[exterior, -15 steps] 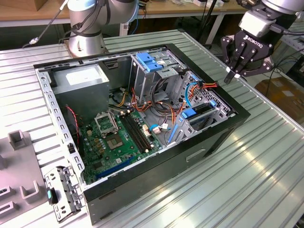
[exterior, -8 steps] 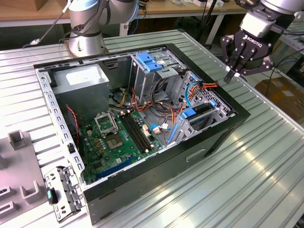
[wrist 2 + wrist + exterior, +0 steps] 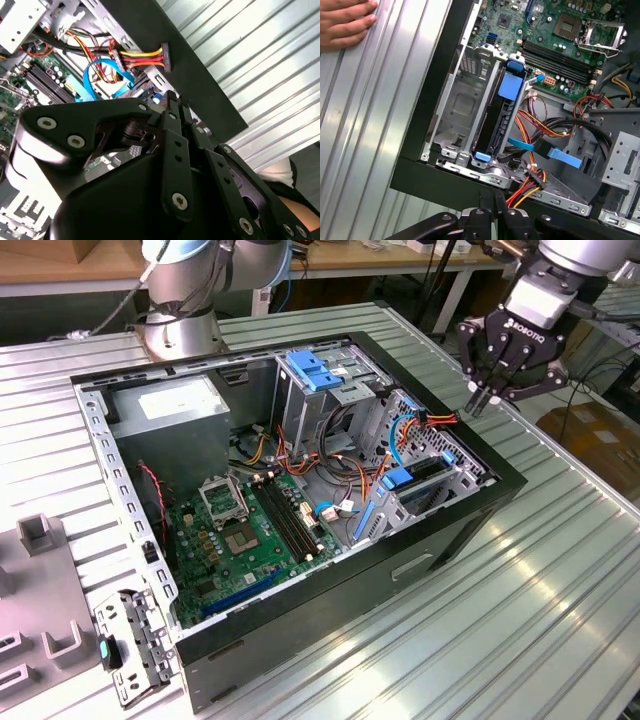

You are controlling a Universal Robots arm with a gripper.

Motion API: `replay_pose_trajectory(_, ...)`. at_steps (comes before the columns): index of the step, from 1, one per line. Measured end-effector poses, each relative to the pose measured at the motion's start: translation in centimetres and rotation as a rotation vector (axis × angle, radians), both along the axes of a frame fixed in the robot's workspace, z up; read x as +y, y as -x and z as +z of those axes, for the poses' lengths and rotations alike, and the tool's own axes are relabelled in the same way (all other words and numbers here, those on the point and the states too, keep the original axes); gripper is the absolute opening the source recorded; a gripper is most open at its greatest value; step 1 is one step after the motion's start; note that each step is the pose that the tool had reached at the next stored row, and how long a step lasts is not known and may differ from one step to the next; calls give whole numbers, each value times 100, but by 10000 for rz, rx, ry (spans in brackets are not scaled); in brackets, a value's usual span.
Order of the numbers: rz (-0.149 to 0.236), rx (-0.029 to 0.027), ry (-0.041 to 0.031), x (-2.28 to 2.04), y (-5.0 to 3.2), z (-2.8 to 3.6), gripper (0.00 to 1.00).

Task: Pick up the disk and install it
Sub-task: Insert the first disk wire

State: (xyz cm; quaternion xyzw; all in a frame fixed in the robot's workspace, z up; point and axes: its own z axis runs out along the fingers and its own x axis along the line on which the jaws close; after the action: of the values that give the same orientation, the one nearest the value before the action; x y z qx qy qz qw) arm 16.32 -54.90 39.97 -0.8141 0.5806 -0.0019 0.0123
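The disk [image 3: 501,117], a dark drive in a bright blue carrier with blue end tabs, sits in a slot of the metal drive bay inside the open computer case [image 3: 470,510]. In the exterior view the disk [image 3: 418,476] lies near the case's right wall. My gripper [image 3: 479,400] hangs above that wall, just beyond the bay, shut and holding nothing. Its black fingertips [image 3: 492,200] meet over the case's rim, a short way from the disk's near tab. In the second wrist view the gripper [image 3: 172,98] points toward the loose cables.
A red-yellow power plug [image 3: 535,181] and a blue data cable [image 3: 547,150] lie beside the bay. A light-blue ribbed plate [image 3: 314,370] tops the taller cage. A person's hand [image 3: 345,22] rests on the ribbed table. Grey fixtures [image 3: 45,600] stand at the exterior view's left.
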Motion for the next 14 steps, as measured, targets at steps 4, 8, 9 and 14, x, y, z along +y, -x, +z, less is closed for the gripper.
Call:
replay_pose_trajectory(4,22,0,3,129,-53,-45,19)
replay_pose_trajectory(8,426,-1,-1,167,-95,-116,32)
replay_pose_trajectory(9,654,-1,1,167,-95,-125,32)
replay_pose_trajectory(14,1676,-1,2,167,-96,-169,39)
